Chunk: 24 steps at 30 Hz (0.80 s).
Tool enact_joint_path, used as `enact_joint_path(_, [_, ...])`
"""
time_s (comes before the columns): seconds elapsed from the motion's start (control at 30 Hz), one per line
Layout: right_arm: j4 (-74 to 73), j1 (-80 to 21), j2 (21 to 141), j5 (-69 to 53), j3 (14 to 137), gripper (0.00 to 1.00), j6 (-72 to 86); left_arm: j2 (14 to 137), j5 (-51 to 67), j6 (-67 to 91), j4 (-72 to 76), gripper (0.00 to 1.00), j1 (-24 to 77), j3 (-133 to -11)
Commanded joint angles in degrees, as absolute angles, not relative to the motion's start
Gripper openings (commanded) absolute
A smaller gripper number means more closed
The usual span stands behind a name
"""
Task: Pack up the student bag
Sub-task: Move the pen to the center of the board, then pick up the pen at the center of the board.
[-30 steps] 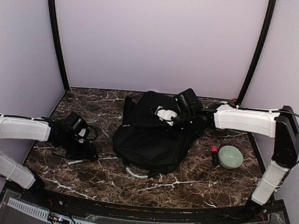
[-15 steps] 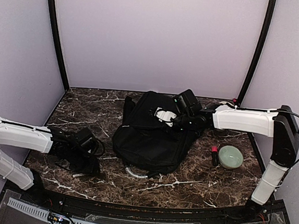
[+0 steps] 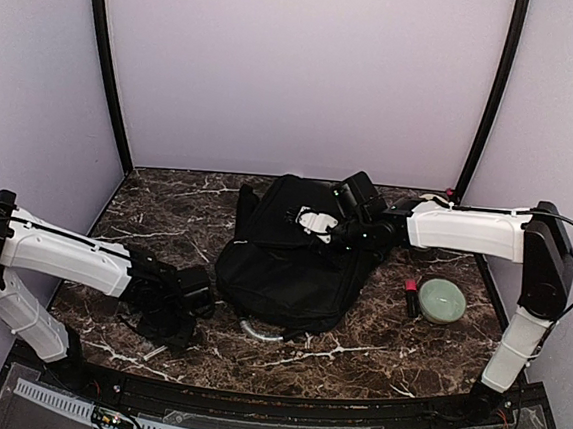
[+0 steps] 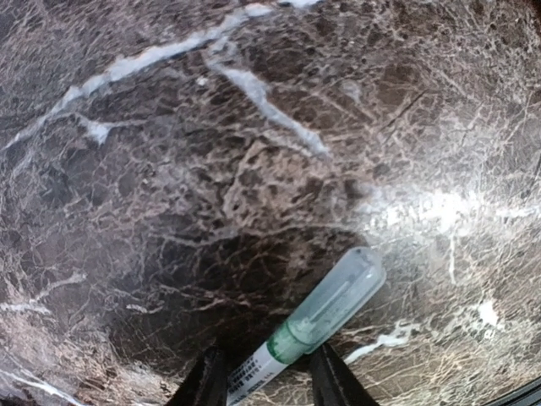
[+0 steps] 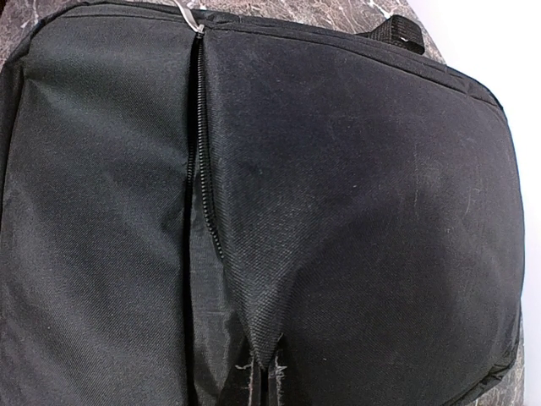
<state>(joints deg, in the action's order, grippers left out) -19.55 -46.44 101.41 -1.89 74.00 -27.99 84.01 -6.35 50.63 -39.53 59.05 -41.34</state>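
The student bag (image 3: 287, 265) is a large black backpack lying flat in the middle of the marble table. My right gripper (image 3: 316, 220) is shut, pinching a fold of the bag's fabric (image 5: 338, 169) beside the open zip (image 5: 203, 152); in the right wrist view the right gripper (image 5: 262, 381) holds that fold lifted. My left gripper (image 3: 163, 336) is low over the table near its front left. In the left wrist view a white marker with a clear green-tinted cap (image 4: 325, 309) lies between the fingers of the left gripper (image 4: 266, 381), which stand apart on either side of it.
A pale green bowl (image 3: 443, 300) sits at the right, with a small red-topped dark object (image 3: 411, 298) beside it. The bag's grey loop handle (image 3: 256, 330) sticks out toward the front edge. Purple walls enclose the table (image 3: 354, 356).
My left arm has swung right and toward the front edge, and its jaws have narrowed around the marker. The right arm and the bag have stayed put.
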Motion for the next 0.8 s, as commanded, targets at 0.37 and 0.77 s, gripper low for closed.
enact_joint_path(0.37, [-19.8,-47.8,101.5,-5.2,73.7,0.0,-27.5,103.0,-1.8,49.8,-37.0,0.22,59.7,-52.9])
enact_joint_path(0.77, [-19.8,-47.8,103.4,-5.3,73.7,0.0,-27.7,86.9,1.9,59.8,-36.8,0.38,64.2,-40.9])
